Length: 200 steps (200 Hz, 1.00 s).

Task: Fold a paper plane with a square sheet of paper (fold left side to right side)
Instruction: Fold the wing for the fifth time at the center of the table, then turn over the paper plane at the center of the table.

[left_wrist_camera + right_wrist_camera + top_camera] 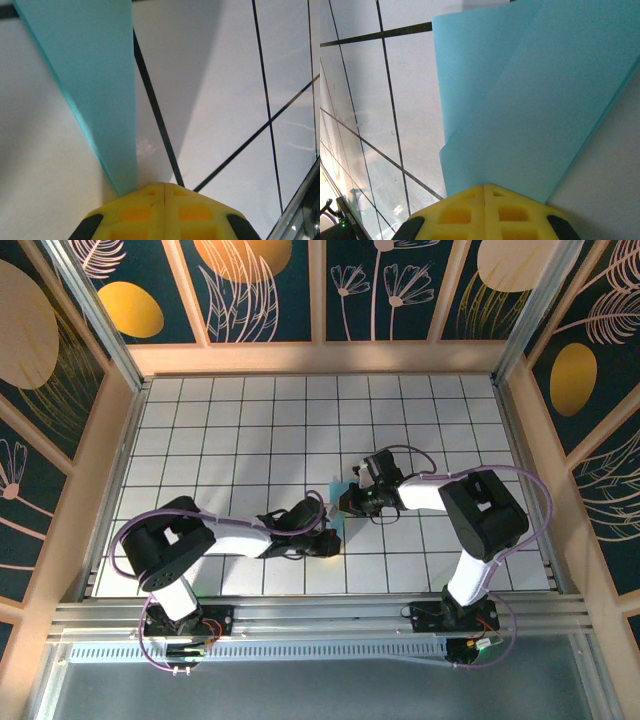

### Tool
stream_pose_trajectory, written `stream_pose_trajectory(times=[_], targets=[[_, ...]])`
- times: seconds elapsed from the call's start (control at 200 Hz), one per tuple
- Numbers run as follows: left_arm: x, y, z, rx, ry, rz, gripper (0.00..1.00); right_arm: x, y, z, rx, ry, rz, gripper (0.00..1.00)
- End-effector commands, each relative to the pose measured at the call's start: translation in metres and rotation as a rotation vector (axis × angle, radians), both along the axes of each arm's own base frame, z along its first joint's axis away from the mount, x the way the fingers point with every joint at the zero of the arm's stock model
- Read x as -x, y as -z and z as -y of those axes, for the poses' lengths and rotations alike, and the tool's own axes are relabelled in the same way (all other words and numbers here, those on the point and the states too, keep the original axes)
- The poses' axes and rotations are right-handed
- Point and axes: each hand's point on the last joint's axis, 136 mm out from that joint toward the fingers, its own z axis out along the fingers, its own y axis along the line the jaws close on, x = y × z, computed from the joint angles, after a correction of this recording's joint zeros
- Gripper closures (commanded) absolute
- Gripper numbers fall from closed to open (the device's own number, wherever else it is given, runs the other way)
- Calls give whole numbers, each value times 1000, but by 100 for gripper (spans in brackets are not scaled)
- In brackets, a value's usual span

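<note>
1. Nearest first, left wrist cam. The left gripper [165,192] has its yellow fingers shut tight with no gap. A narrow blue point of the square sheet of paper [95,75] comes right down to the left-hand finger, a bit off the seam. I can't tell if it's pinched or just touching.
2. On the right wrist cam, the right gripper [485,192] is closed too. Here the paper runs straight in across the seam between the fingers, so I'd call that pressing down on the sheet.
3. Progress-wise, it's definitely not a flat square. The right cam shows one layer lying over another with a slanted edge, and the left cam shows a long tapering wedge with a thick layered edge. So some folds are in. My guess is mid-to-late, with creasing or wing folds left, but I can't say how many.
4. Further out, the overhead view gives what the wrist cams don't. Both arms reach in and meet near the middle of the white grid table [250,410], with the paper just a small blue sliver between the two grippers. You can't see the layers from up there, though.
</note>
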Motion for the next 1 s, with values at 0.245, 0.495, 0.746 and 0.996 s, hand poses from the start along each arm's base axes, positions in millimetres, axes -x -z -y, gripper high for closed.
stream_pose_trajectory(times=[0.245, 0.495, 0.746, 0.996], targets=[[15, -32, -12, 47, 10, 15, 100, -8, 14, 17, 176, 10, 9, 100], [-40, -82, -53, 118, -262, 184, 93, -43, -55, 21, 211, 61, 207, 82], [-87, -113, -115, 42, -603, 388, 69, -27, -71, 35, 450, 88, 262, 62], [-100, -117, -132, -29, -708, 434, 60, -14, -54, 20, 594, 71, 283, 52]])
